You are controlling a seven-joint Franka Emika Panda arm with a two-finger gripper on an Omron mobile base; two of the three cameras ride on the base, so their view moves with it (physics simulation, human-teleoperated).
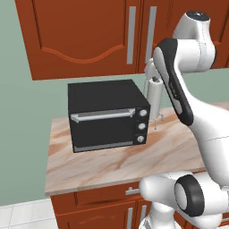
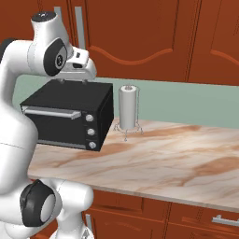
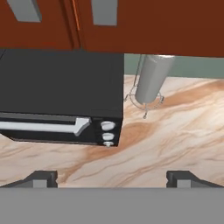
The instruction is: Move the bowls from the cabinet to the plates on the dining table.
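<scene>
Looking at the upper middle of the left base view, I see the cabinet [image 1: 85,38] doors shut, so I guess the bowls sit hidden inside. My gripper [image 2: 72,81] hangs wide apart and empty above the black oven [image 2: 70,119]. Swinging up carelessly could bump the oven or the paper towel roll [image 2: 128,106].

cabinet [image 1: 85,36] | reddish-brown wood | doors shut | above counter
</scene>
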